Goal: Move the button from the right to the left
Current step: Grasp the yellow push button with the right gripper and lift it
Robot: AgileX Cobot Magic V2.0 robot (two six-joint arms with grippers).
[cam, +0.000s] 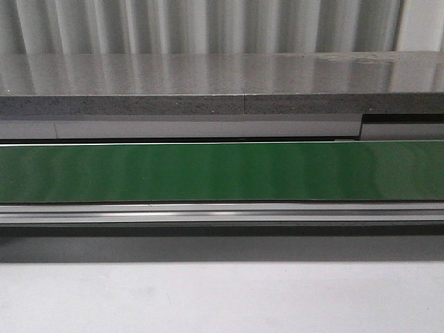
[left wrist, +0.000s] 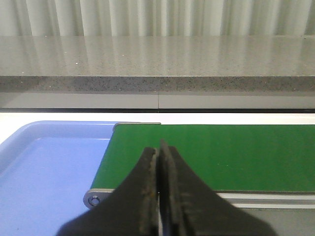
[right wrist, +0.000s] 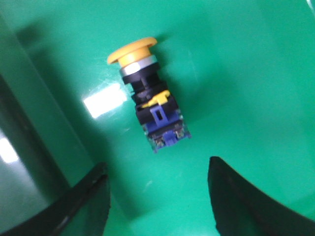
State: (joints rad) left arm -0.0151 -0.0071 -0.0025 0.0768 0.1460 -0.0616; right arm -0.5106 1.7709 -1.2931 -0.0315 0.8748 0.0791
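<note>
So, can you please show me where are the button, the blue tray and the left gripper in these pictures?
button (right wrist: 147,96): right wrist view, on its black middle body, lying on the green belt.
blue tray (left wrist: 44,172): left wrist view, on its bare floor.
left gripper (left wrist: 158,156): left wrist view, at the closed fingertips.

One button (right wrist: 147,93) lies on the green surface, the only one in sight. Two hands show: the left hand (left wrist: 158,196) with its two fingers pressed together, the right hand (right wrist: 157,196) with two fingers spread apart. There is one green conveyor belt (cam: 222,171), one blue tray (left wrist: 44,167) and one grey tabletop (cam: 222,83).
</note>
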